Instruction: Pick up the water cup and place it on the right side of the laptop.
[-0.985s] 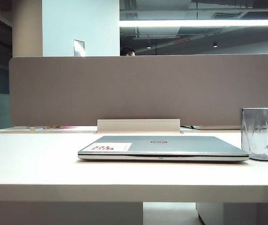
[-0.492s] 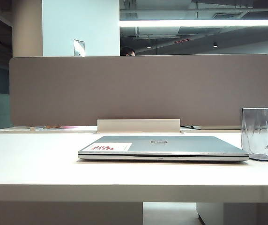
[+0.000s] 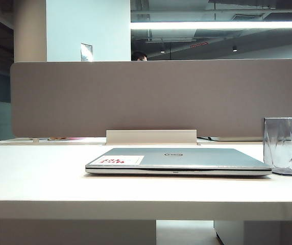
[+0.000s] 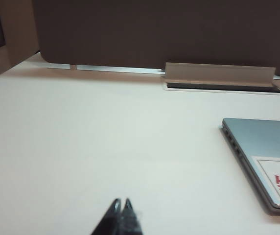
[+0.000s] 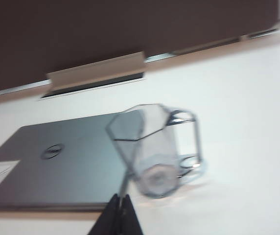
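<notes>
Nothing changed on table: water cup (image 3: 285, 146) standing right of laptop (image 3: 178, 161); left gripper (image 4: 121, 207) and right gripper (image 5: 120, 200) clenched empty, lower frame.

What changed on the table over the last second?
Nothing visibly moved. The cup stands upright to the right of the closed laptop, as before. Both grippers, left and right, are shut and empty.
</notes>
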Action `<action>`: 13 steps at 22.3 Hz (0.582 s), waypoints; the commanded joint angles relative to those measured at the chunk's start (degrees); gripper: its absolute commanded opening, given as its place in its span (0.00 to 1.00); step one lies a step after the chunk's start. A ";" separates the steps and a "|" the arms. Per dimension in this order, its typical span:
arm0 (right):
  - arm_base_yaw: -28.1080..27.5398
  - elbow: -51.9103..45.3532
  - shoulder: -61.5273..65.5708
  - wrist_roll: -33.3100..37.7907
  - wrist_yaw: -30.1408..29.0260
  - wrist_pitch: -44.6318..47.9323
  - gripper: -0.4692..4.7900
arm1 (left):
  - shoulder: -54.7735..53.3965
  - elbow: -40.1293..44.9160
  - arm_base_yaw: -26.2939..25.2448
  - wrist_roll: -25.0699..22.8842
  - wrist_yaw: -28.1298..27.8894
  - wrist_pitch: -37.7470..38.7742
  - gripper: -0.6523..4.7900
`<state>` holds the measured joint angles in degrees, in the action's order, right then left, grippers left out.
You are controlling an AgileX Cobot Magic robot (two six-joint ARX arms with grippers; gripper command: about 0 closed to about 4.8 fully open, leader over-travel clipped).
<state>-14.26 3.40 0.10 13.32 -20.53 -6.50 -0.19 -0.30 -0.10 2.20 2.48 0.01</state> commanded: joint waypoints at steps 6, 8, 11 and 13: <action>0.00 0.17 -0.07 0.11 -10.54 0.70 0.07 | -0.04 -0.22 -8.85 -0.24 1.66 -0.57 0.11; 0.70 0.17 -0.11 -2.12 -9.14 0.96 0.07 | -0.04 -0.22 -9.03 -0.22 1.64 -0.55 0.11; 0.63 0.17 -0.11 -2.64 -8.92 0.79 0.07 | -0.04 -0.22 -9.03 -0.24 1.66 -0.57 0.11; 0.63 0.11 -0.11 -2.62 -8.92 0.72 0.07 | -0.04 -0.22 -9.03 -0.22 1.66 -0.57 0.11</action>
<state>-13.58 3.38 0.08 10.94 -29.58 -6.46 -0.19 -0.30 -9.08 2.20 3.92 -0.01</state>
